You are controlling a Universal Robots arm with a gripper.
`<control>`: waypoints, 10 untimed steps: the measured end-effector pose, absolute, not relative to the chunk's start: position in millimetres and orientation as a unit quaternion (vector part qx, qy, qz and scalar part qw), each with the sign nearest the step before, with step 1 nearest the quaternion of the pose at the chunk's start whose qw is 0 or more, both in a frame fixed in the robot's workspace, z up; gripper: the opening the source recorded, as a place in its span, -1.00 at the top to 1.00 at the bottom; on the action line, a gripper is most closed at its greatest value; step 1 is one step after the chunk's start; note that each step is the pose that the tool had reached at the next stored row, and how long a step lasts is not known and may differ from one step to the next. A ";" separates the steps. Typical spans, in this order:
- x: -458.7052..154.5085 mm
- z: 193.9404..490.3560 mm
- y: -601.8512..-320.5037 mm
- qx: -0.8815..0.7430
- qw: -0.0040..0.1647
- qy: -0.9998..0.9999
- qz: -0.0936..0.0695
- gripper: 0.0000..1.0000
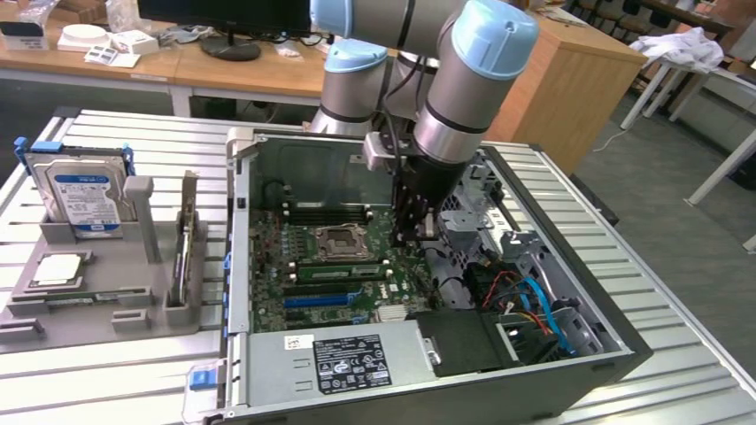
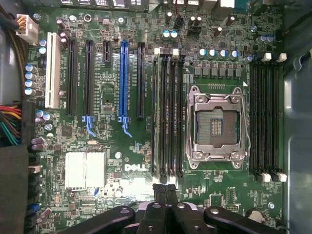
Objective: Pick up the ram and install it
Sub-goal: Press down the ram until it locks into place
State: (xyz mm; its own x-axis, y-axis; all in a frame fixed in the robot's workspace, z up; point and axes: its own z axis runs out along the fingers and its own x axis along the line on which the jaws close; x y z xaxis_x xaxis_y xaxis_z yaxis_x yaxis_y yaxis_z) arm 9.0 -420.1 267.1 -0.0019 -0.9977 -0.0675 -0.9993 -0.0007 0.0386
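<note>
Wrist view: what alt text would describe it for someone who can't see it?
Looking straight down on a green computer motherboard with an empty silver processor socket, black memory slots on both sides and one blue slot; the shut black gripper hangs over it.

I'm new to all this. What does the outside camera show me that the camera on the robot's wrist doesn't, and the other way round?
Exterior view: the grey and blue arm hanging over the open computer case, and, at the exterior view's left, a grey tray holding a hard drive and a square silver chip. Wrist view: close board detail, such as the Dell logo and a white slot. Both: the green motherboard, its empty processor socket, the blue slot and the gripper above the board.
</note>
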 end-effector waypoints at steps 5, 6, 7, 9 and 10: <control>9.0 264.2 -420.1 -0.706 0.010 0.707 0.038 0.79; 9.0 263.7 -420.1 -0.706 0.010 0.707 0.038 0.79; 9.0 263.2 -420.1 -0.706 0.010 0.707 0.038 0.79; 9.0 262.3 -420.1 -0.706 0.010 0.707 0.038 0.79; 9.0 261.8 -420.1 -0.706 0.010 0.707 0.038 0.79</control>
